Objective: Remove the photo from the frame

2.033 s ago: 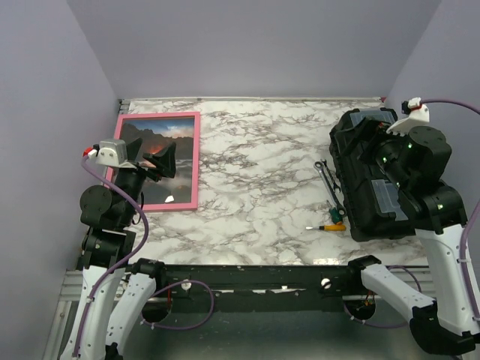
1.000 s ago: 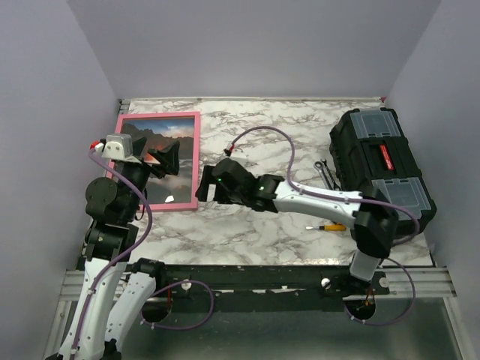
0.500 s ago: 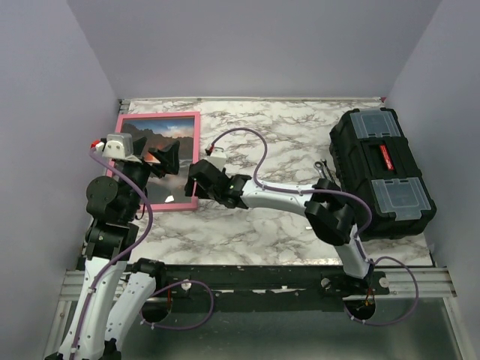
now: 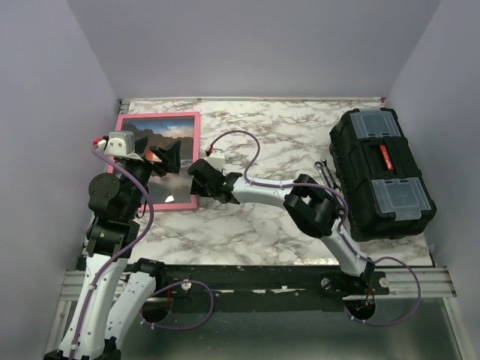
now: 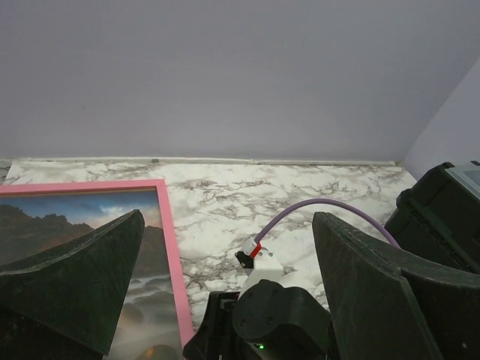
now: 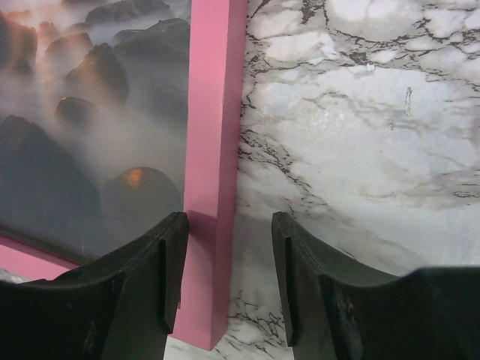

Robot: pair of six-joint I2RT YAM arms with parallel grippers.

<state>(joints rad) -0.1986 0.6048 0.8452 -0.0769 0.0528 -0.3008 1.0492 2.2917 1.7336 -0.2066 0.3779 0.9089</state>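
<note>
Photo (image 4: 178, 133) of a rocky seascape sits inside pink frame (image 4: 196, 154), lying flat at the far-left part of marble table (image 4: 262, 127). Wrist view shows the frame's right rail (image 6: 214, 142) beside the print (image 6: 75, 112), near the frame's lower corner.

Right gripper (image 4: 198, 180) is down at that rail. Its jaws straddle the rail (image 6: 225, 285), one finger (image 6: 127, 292) over the print side and the other (image 6: 330, 300) over bare marble. A strip of table shows between rail and that finger, so nothing is clamped.

Left gripper (image 4: 161, 159) hangs above the photo, spread wide, holding nothing (image 5: 225, 225). Its view also shows frame (image 5: 169, 247) and print (image 5: 67, 217).

Purple cable (image 4: 240, 139) loops over the right arm. Black toolbox (image 4: 382, 176) sits closed at the right side, well apart from the frame.
</note>
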